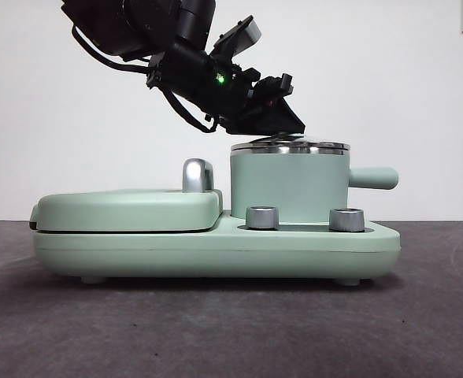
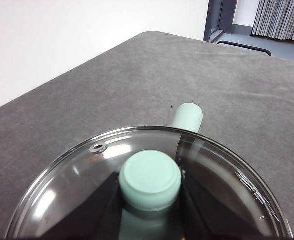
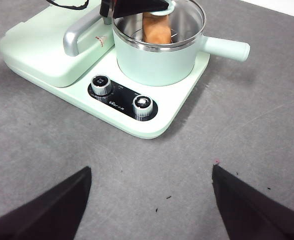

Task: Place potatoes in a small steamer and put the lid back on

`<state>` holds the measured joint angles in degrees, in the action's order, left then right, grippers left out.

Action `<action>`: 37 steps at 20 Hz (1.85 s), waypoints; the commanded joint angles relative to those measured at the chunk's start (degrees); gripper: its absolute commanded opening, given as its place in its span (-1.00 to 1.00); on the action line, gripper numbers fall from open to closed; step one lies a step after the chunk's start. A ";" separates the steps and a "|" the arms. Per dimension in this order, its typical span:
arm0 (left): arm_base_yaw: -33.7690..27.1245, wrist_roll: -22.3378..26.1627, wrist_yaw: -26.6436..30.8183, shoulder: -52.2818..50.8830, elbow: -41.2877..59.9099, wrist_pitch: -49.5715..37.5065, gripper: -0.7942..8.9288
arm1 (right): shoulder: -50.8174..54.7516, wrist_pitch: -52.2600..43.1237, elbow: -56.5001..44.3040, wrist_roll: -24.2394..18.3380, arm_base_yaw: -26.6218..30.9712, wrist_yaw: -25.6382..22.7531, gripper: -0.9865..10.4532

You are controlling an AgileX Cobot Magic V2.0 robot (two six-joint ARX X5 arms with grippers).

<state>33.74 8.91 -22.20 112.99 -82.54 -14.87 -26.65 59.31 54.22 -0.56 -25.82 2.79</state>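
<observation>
1. Right wrist view: the potato [image 3: 156, 29] sat inside the small steamer [image 3: 157, 60].
2. The left hand [image 2: 149, 210] grasped the lid [image 2: 62, 180] knob, lid at the steamer's rim.
3. The right hand [image 3: 149, 200] waited, released.
4. Remaining, by judgement: seat lid, release.

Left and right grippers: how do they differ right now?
The left gripper is shut on the lid's knob over the small steamer; the right gripper is open, holding nothing. The left is at the pot; the right hangs back over bare table. Both have black jaws.
</observation>
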 commanded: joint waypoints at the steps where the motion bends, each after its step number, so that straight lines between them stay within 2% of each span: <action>1: 1.05 1.16 -0.42 2.05 -1.40 -0.31 -0.49 | -0.20 -0.46 0.39 0.68 -0.33 -0.26 -0.18; 2: 1.07 1.11 -0.42 2.05 -1.40 -0.44 -0.30 | -0.20 -0.46 0.39 0.70 -0.33 -0.26 -0.18; 7: 1.11 -0.31 -1.46 0.76 -1.40 -0.46 0.01 | -0.20 -0.46 0.39 0.68 -0.33 -0.26 -0.18; 11: 0.37 -1.99 -1.46 -6.27 -1.40 5.70 0.00 | -0.20 -0.50 0.39 0.66 -0.33 -0.20 -0.18; 15: -2.51 -2.47 -2.10 -16.74 -1.36 21.51 0.00 | -0.20 -0.50 0.39 0.66 -0.33 -0.20 -0.18; 18: -5.53 -2.27 -4.87 -25.05 0.26 30.56 -0.01 | -0.22 -0.55 0.39 0.66 -0.33 -0.13 -0.18; 22: -10.32 -3.32 -4.50 -39.30 10.27 35.10 -0.01 | -0.24 -0.66 0.39 0.61 -0.33 0.26 -0.18; 28: -19.45 -9.90 -4.17 -65.16 31.39 41.46 -0.01 | -0.24 -0.79 0.39 0.61 -0.33 0.87 -0.18; 34: -21.77 -11.28 -2.73 -78.05 34.80 55.17 0.00 | -0.15 -0.46 0.55 0.61 -0.33 0.90 -0.18; 35: -21.77 -11.19 -2.73 -79.17 34.80 56.11 -0.05 | -0.15 -0.50 0.55 0.61 -0.33 0.90 -0.18; 36: -21.77 -11.13 -3.04 -80.06 34.75 56.72 -0.59 | -0.17 -0.55 0.55 0.63 -0.33 0.85 -0.41; 37: -21.77 -11.32 -3.21 -80.94 34.71 57.13 -0.76 | -0.17 -0.55 0.55 0.52 -0.33 0.85 -0.88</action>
<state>11.86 -2.02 -25.15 31.88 -47.29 42.70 -26.65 59.22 54.22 -0.34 -25.82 3.44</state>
